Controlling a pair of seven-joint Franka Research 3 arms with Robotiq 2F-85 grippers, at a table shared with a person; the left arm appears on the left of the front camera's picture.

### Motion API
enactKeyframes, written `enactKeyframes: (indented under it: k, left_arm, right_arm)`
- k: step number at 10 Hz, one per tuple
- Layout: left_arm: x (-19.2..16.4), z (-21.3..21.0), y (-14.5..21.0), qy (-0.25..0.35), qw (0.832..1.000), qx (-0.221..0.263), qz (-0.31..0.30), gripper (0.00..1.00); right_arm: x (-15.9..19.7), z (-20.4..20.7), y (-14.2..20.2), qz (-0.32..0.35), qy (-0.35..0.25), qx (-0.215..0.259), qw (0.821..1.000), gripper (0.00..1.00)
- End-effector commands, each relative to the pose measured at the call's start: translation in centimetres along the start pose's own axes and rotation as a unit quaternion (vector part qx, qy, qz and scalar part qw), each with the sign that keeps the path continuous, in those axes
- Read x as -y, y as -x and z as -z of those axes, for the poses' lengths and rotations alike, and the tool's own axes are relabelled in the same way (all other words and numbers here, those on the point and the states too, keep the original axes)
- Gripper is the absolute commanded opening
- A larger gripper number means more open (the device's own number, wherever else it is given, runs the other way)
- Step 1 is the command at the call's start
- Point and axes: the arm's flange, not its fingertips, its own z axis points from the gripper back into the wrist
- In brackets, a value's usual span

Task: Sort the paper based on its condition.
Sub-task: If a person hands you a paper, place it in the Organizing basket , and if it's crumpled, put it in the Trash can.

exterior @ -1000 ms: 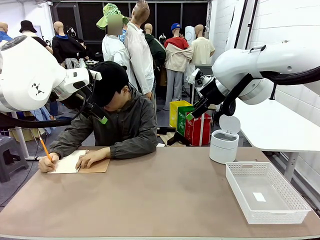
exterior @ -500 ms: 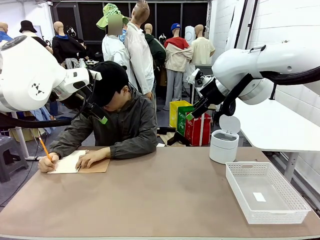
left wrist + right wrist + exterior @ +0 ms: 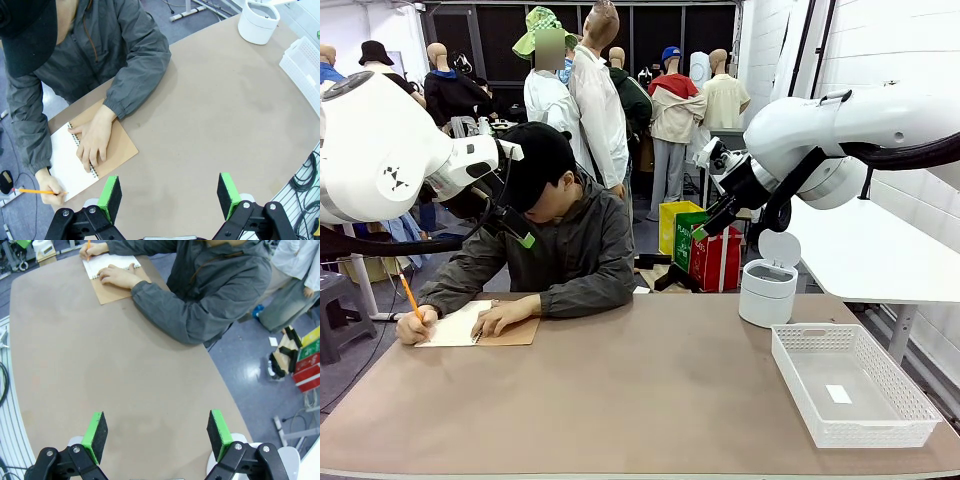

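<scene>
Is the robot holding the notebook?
No, the notebook lies on the table under the person's hand, away from the open left gripper.

A brown kraft-covered spiral-bound notebook (image 3: pixel 515 333) is laid open at the far left of the brown table (image 3: pixel 640 400), before a seated person in a grey jacket (image 3: pixel 570 250). One hand (image 3: pixel 503 317) is rested on it, and a yellow pencil (image 3: pixel 410 297) is held at its left. A white round lidded bin (image 3: pixel 767 292) is set far right. Nearer, at the right edge, a white perforated plastic basket (image 3: pixel 800 395) is placed, a small white slip (image 3: pixel 838 394) inside. The left gripper (image 3: pixel 169 192) and right gripper (image 3: pixel 156 432) are held above the table.
</scene>
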Motion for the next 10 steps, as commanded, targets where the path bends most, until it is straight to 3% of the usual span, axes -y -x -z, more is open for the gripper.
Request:
enactKeyframes:
  k: [1,10]
  left_arm:
    - [-0.11,-0.12,-0.08,0.000,1.000,0.002,-0.001,1.00]
    - [-0.11,-0.12,-0.08,0.000,1.000,0.002,-0.001,1.00]
  right_arm:
    - [-0.02,-0.08,-0.06,0.004,0.001,0.000,1.000,1.00]
    - [-0.02,-0.08,-0.06,0.004,0.001,0.000,1.000,1.00]
